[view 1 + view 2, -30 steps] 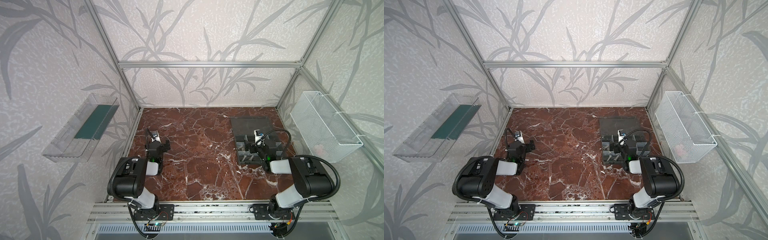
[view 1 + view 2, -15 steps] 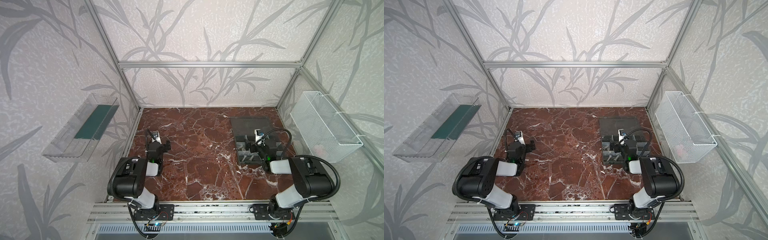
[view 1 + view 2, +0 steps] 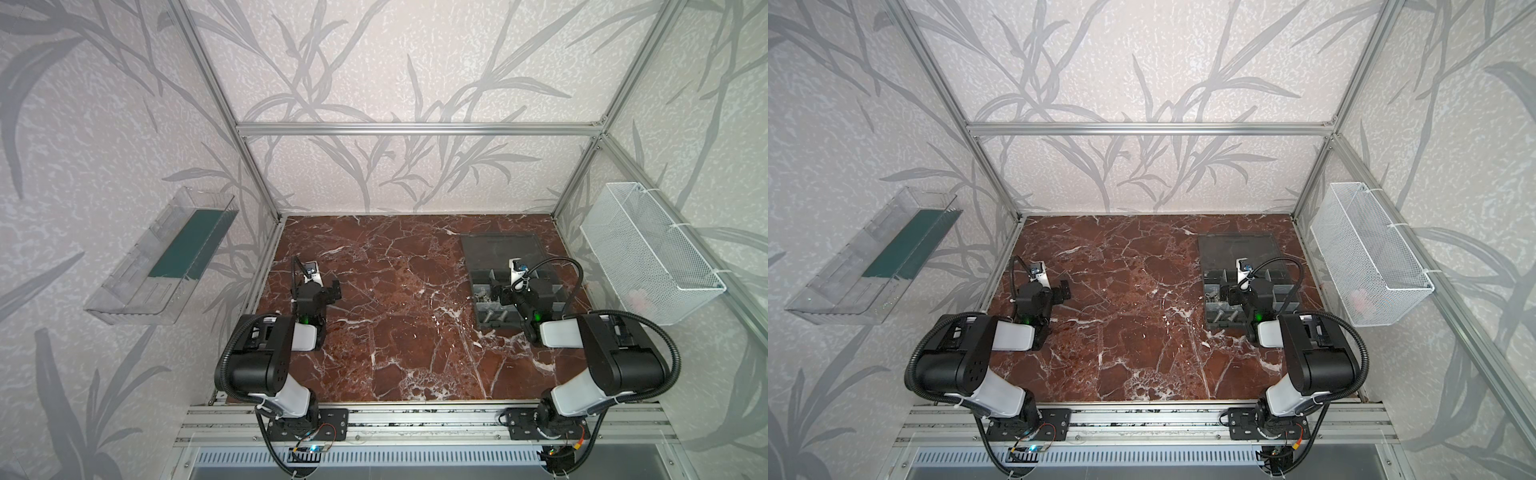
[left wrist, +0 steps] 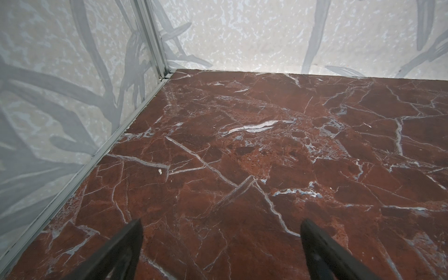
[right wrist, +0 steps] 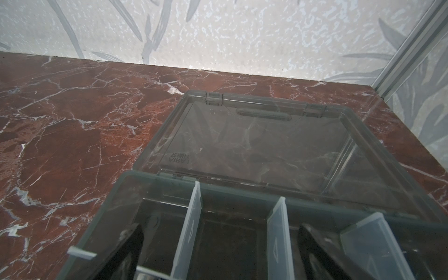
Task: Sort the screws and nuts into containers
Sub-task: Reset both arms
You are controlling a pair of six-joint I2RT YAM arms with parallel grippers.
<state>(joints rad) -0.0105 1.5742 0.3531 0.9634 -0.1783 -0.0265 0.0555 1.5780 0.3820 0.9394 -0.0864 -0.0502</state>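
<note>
On the table point(image 3: 395, 291), at its right side, sits the organiser box point(image 3: 559, 297). Its lid point(image 3: 500, 251) lies flat behind it, toward the back wall. The screws point(image 3: 494, 314) lie, as far as I can tell in both top views, in the containers point(image 3: 484, 322) at the box's front left. The right gripper point(image 5: 219, 230) hangs over the box, and the left gripper point(image 4: 220, 225) over the table's left side.

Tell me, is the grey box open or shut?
Open. The lid lies flat back on the table behind the box, and the pale dividers inside show uncovered.
</note>
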